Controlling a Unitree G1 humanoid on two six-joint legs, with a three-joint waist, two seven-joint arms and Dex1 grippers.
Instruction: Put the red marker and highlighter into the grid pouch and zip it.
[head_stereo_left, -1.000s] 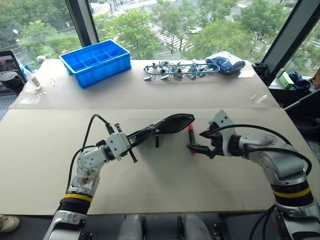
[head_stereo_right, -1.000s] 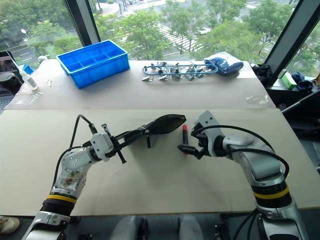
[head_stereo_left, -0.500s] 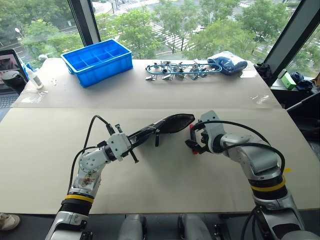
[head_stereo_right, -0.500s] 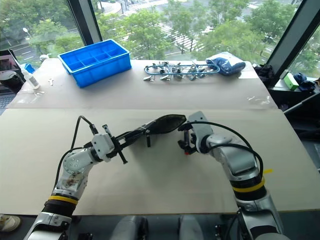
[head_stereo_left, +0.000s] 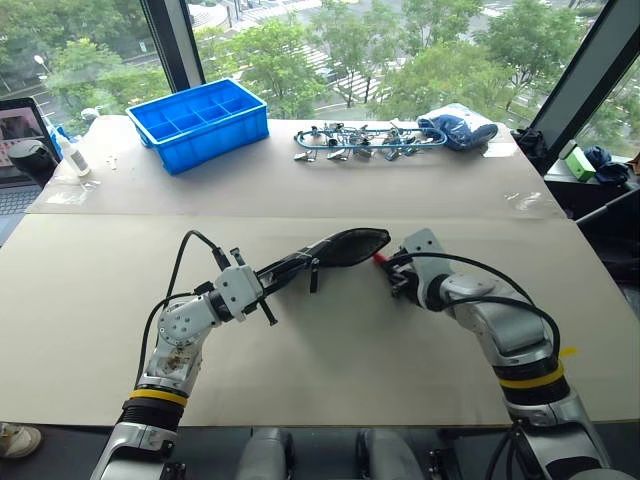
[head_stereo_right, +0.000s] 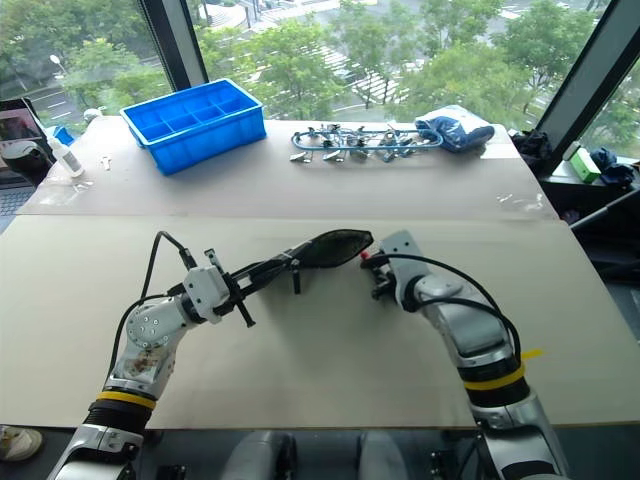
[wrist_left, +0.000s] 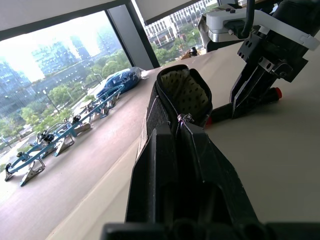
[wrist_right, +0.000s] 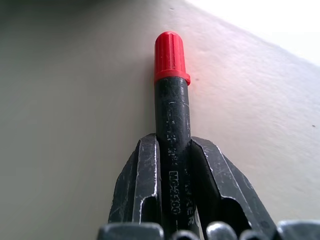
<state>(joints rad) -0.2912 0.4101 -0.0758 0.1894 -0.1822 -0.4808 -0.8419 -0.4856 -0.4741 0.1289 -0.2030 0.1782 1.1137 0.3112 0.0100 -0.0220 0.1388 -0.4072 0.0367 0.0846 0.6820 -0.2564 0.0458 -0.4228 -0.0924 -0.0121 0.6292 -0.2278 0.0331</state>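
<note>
Low in the frame, the left gripper (head_stereo_left: 262, 292) stays clenched on the near end of the grid pouch (head_stereo_left: 345, 247), holding it off the table (head_stereo_left: 330, 370) with its open mouth toward the middle of the picture; that hand has not budged. Just right of centre is where things changed. A second ago the right gripper (head_stereo_left: 399, 281) stood wide open around the red marker (wrist_right: 171, 100); now its two fingers (wrist_right: 137, 185) have clamped down on the dark barrel, the red cap poking out past the tips toward the pouch. The marker lies low, at or just off the tabletop, and its cap end sits just beside the pouch's mouth, apart from it.

So the pick looks made, I'd say, and the next job is to lift and steer that cap into the opening, which is narrow and floppy, so the tip could catch on the lip.

I can't spot the highlighter anywhere; whether it's already inside I cannot tell.

Farther back, a blue bin (head_stereo_left: 197, 124) sits upper left and a row of clips (head_stereo_left: 350, 142) along the top centre, untouched.
</note>
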